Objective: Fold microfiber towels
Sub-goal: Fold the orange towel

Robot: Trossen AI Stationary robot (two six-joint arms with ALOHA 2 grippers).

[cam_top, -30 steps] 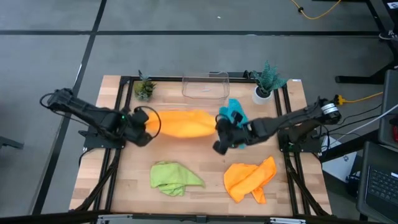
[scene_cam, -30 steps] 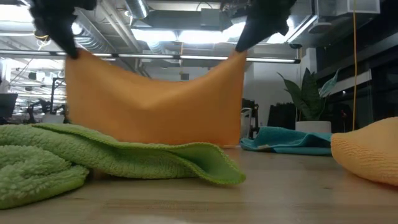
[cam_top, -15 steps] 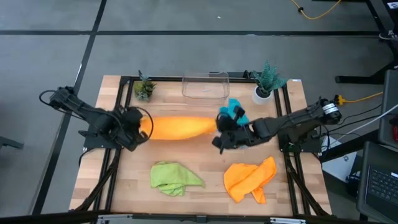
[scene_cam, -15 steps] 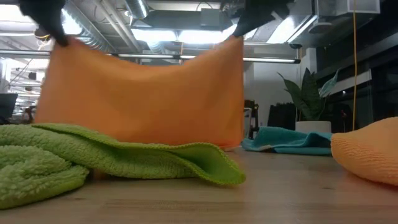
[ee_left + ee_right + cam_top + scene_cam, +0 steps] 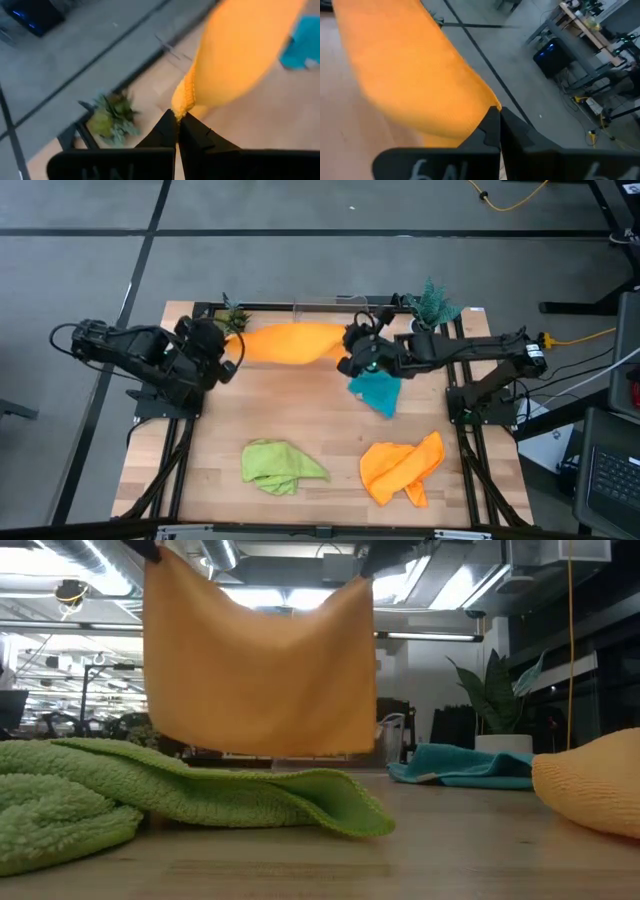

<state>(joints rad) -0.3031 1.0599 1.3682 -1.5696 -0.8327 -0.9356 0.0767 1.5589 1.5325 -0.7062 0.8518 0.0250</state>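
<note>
- The orange towel [image 5: 285, 342] is held stretched above the far edge of the counter [image 5: 330, 435], one top corner pinched in the left pincer [image 5: 222, 345], the other in the right pincer [image 5: 352, 350]; both are clamped shut on it.
- For a clean fold, both corners are best kept level and taut while the hanging edge is lowered onto bare wood, clear of the teal towel [image 5: 377, 390].
- Seen from low down, the cloth hangs as a flat sheet, its bottom hem off the counter.
- A lime towel [image 5: 280, 463] and a second orange towel [image 5: 402, 468] lie crumpled near the front edge.
</note>
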